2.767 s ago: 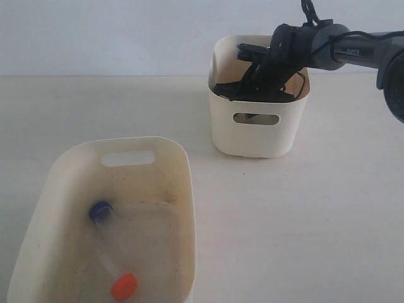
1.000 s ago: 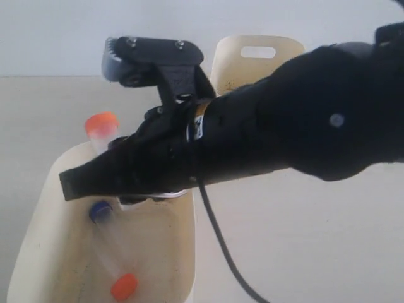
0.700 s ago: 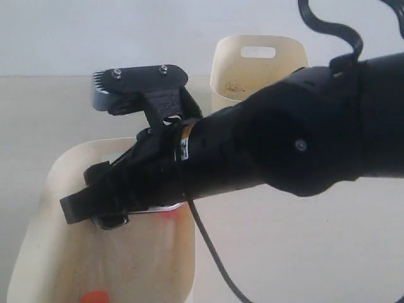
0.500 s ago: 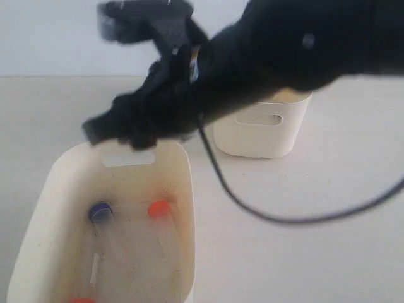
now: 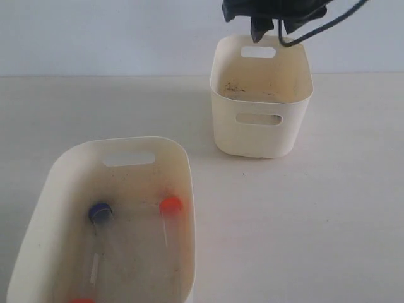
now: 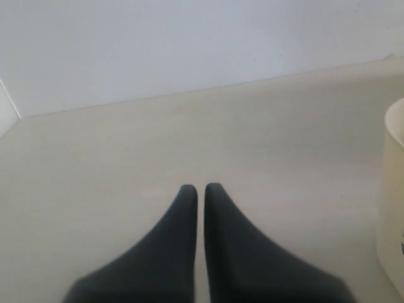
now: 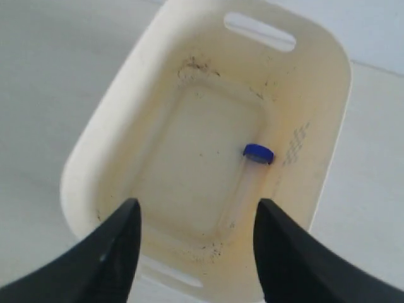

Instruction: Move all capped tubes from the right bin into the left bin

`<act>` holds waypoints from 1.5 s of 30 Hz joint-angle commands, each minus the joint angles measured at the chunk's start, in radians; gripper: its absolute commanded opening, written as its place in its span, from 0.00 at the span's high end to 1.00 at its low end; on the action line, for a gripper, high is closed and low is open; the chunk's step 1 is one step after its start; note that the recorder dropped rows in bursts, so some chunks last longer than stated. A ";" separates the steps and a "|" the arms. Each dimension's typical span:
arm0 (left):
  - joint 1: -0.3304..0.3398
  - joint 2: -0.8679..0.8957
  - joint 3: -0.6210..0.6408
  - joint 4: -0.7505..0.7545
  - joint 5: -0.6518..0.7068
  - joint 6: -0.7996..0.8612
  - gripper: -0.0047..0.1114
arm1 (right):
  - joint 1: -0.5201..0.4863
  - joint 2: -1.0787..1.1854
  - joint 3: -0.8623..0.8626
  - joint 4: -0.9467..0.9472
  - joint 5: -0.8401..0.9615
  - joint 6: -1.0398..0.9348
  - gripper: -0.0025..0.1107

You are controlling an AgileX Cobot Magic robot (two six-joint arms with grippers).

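The pale table (image 5: 315, 221) bears the left bin (image 5: 172, 151) and right bin (image 5: 259, 136), apart.

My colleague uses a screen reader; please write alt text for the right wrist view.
One blue-capped tube lies on the speckled floor of the cream right bin. The right gripper hangs above it, jaws open and empty.

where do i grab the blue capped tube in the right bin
Take the blue-capped tube by its clear body, near the middle, coming straight down. It lies flat on the floor of the right bin, close along one long wall, so the tall sides likely rule out a sideways approach; set the fingers across its length.
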State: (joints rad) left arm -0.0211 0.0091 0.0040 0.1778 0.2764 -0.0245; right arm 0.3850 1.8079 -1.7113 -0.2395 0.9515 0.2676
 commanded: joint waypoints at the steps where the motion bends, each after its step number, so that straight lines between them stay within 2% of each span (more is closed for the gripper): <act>1: 0.001 -0.002 -0.004 -0.001 -0.015 -0.012 0.92 | -0.006 0.166 -0.193 -0.012 0.155 -0.036 0.53; 5: 0.001 -0.002 -0.004 -0.001 -0.015 -0.012 0.92 | -0.006 0.325 -0.375 -0.038 0.260 -0.035 0.53; 9: 0.001 -0.002 -0.004 -0.001 -0.015 -0.012 0.92 | -0.006 0.414 -0.456 -0.038 0.270 -0.007 0.53; 25: 0.001 -0.002 -0.004 -0.001 -0.015 -0.012 0.92 | -0.006 0.493 -0.453 -0.166 0.270 0.109 0.53; 38: 0.001 -0.002 -0.004 -0.001 -0.015 -0.012 0.92 | -0.006 0.566 -0.453 -0.184 0.270 0.224 0.53; 45: 0.001 -0.002 -0.004 -0.001 -0.015 -0.012 0.92 | -0.006 0.575 -0.453 -0.303 0.270 0.239 0.53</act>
State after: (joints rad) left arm -0.0211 0.0091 0.0040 0.1778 0.2764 -0.0245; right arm 0.3813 2.3847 -2.1600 -0.4846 1.2201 0.4943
